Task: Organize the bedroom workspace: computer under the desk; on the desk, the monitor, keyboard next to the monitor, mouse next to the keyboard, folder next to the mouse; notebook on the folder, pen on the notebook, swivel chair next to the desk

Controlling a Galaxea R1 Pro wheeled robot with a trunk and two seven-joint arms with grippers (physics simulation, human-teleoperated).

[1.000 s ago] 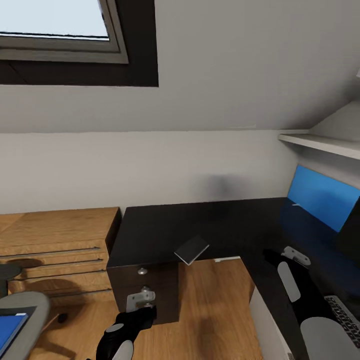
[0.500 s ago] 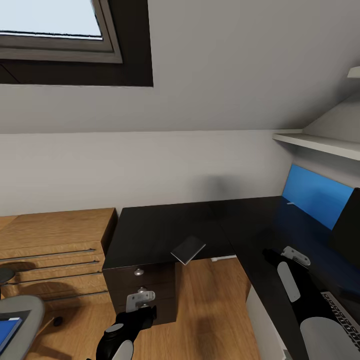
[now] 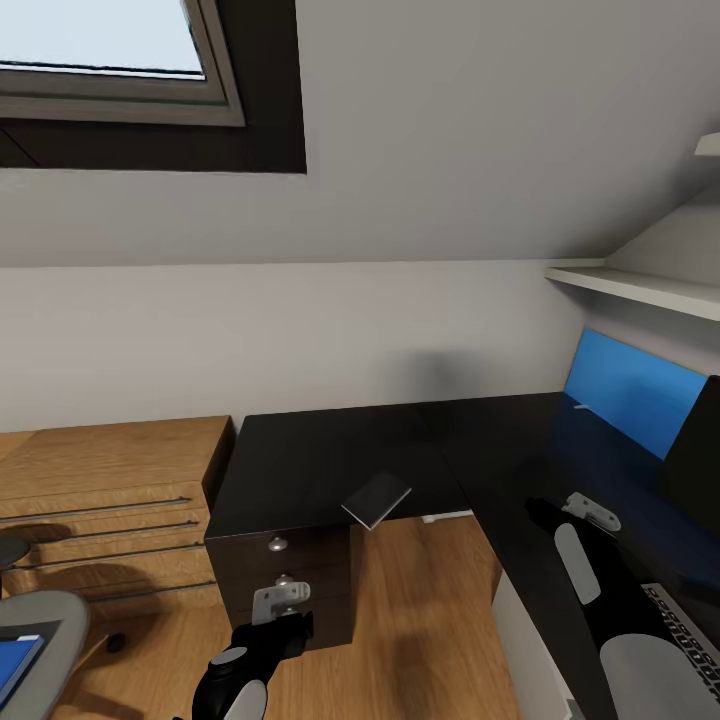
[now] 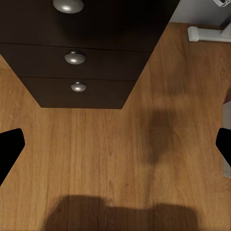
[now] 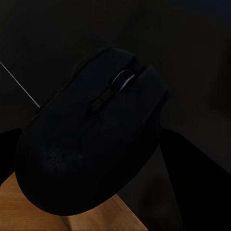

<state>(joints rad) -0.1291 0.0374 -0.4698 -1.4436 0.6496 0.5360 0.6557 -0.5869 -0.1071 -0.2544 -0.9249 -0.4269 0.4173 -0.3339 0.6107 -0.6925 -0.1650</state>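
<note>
at the bottom of the head view the left end effector (image 3: 283, 598) hangs open over the wood floor (image 3: 420, 620), in front of the desk's drawer pedestal (image 3: 290, 575). at lower right the right end effector (image 3: 590, 512) sits over the black desk (image 3: 330, 465); its wrist view shows the mouse (image 5: 91, 134) close between the fingers, so it looks clamped on it. the keyboard (image 3: 690, 625) peeks in at the lower right edge. the swivel chair (image 3: 40, 625) with the blue folder (image 3: 15, 655) is at lower left. the grey notebook (image 3: 376, 499) overhangs the desk's front edge at centre.
</note>
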